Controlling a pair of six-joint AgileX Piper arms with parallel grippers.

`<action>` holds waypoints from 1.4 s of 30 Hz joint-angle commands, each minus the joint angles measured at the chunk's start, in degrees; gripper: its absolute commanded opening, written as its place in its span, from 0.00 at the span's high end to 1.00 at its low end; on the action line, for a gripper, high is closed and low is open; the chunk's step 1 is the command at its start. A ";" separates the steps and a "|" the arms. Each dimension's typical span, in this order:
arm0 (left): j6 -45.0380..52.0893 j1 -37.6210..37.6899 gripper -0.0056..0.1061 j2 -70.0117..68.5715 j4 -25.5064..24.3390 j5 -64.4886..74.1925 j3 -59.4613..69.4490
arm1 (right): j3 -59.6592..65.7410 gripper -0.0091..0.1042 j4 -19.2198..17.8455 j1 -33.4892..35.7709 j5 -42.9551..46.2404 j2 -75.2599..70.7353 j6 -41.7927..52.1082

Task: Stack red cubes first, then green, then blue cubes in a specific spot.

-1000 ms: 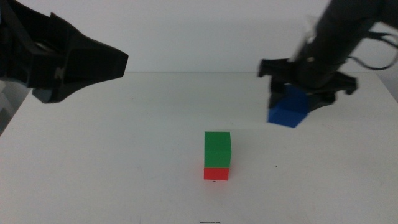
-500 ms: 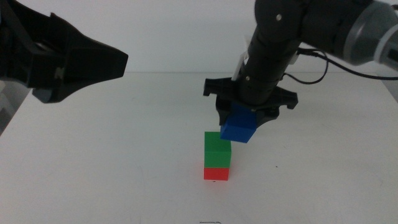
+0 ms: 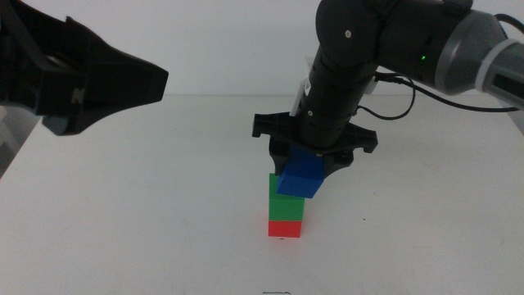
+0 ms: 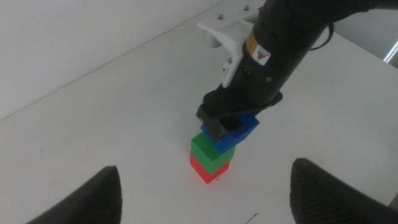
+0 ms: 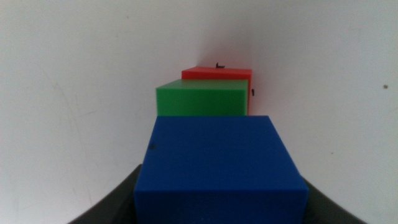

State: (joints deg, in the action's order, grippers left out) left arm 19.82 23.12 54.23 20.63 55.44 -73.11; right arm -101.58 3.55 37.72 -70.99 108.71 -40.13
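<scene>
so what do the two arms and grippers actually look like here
The right arm is glossy black with a grey upper segment, a small green light, thin black cables and a white label with a yellow warning triangle. Its right gripper is black with two dark jaws. The left gripper is matte black with rounded jaw tips.
</scene>
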 commanded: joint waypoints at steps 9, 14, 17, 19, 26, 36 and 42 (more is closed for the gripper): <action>0.02 0.25 0.13 -0.49 1.38 -3.70 -1.42 | -4.96 0.93 0.26 1.03 -3.26 -0.67 0.45; 0.02 0.25 0.13 -0.49 1.38 -3.70 -1.42 | -4.78 0.93 -0.88 1.03 -3.36 -0.73 0.58; 0.02 0.25 0.13 -0.49 1.38 -3.70 -1.42 | -4.78 0.93 -2.09 1.03 -3.36 -0.73 0.51; 0.02 0.25 0.13 -0.49 1.38 -3.70 -1.42 | -4.78 0.93 -2.96 0.92 -3.36 -0.73 0.22; 0.02 0.25 0.13 -0.49 1.38 -3.70 -1.42 | -4.78 0.93 -2.85 0.93 -3.30 -0.02 0.01; 0.02 0.25 0.13 -0.49 1.38 -3.70 -1.42 | -4.78 0.91 -0.88 1.03 -3.26 1.67 0.86; 0.02 0.25 0.13 -0.49 1.38 -3.70 -1.42 | -4.78 0.50 -2.01 1.03 -3.19 1.67 1.06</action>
State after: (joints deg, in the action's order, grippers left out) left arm 19.82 23.12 54.23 20.63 55.44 -73.11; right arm -104.70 2.41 38.63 -70.90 112.96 -39.57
